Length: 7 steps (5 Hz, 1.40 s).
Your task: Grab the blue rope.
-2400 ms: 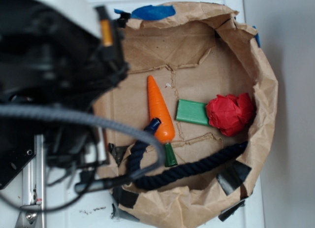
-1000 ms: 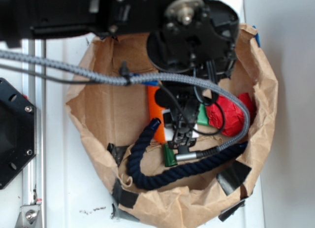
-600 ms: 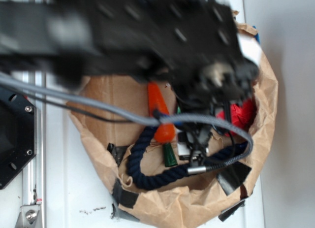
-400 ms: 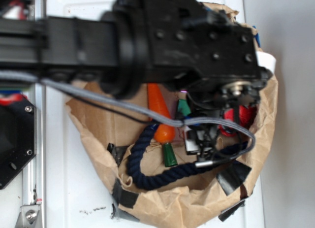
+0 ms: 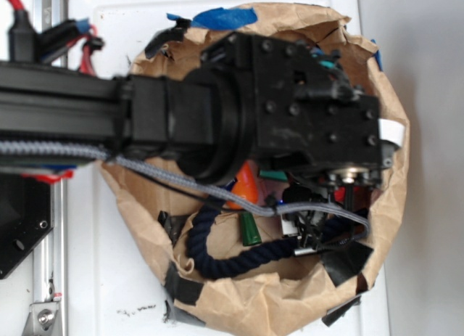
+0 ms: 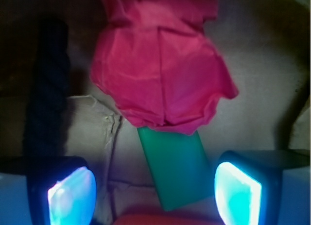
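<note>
The blue rope (image 5: 217,266) is a thick, dark navy twist lying in a U along the near side of the brown paper bag (image 5: 254,307). In the wrist view the blue rope (image 6: 46,89) runs up the left edge, just beyond the left pad (image 6: 73,196). My gripper (image 6: 155,196) is open, with its lit pads wide apart over a green block (image 6: 177,171), and it touches nothing. In the exterior view the gripper (image 5: 306,231) hangs under the black arm, over the rope's right stretch. Most of the rope's right end is hidden by the arm.
A crumpled red cloth (image 6: 160,64) lies just past the green block. An orange carrot (image 5: 246,189) with a green stem (image 5: 250,231) sits beside the rope's left arm. A grey braided cable (image 5: 181,178) crosses the bag. Blue tape (image 5: 225,18) and black tape (image 5: 346,260) patch the rim.
The arm has swung in from the left over the bag, and the gripper has moved right and towards the rope's right stretch. The rope, carrot and cloth lie where they were.
</note>
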Tool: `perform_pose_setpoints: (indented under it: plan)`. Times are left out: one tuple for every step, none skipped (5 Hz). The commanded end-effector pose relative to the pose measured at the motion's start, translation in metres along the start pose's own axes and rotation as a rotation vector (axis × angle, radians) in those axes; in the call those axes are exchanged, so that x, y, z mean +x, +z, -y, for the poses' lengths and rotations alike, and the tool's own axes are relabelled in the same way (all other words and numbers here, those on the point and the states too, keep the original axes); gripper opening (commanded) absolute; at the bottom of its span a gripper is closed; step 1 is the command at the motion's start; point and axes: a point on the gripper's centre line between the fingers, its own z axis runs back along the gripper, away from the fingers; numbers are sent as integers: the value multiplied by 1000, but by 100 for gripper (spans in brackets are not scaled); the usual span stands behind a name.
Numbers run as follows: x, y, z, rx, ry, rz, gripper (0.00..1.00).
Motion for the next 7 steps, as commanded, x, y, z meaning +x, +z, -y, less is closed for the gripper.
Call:
perform_pose_setpoints:
  plan:
    - [19, 22, 13, -91, -48, 68, 100]
    - [13, 25, 23, -99, -38, 95, 100]
    - [8, 27, 27, -114, -35, 119, 100]
    - [0, 28, 32, -156, -64, 118, 100]
    - [-2, 29, 39, -173, -69, 123, 100]
    - [2, 21, 44, -196, -14, 134, 100]
    - [6, 10, 49, -208, 6, 138, 100]
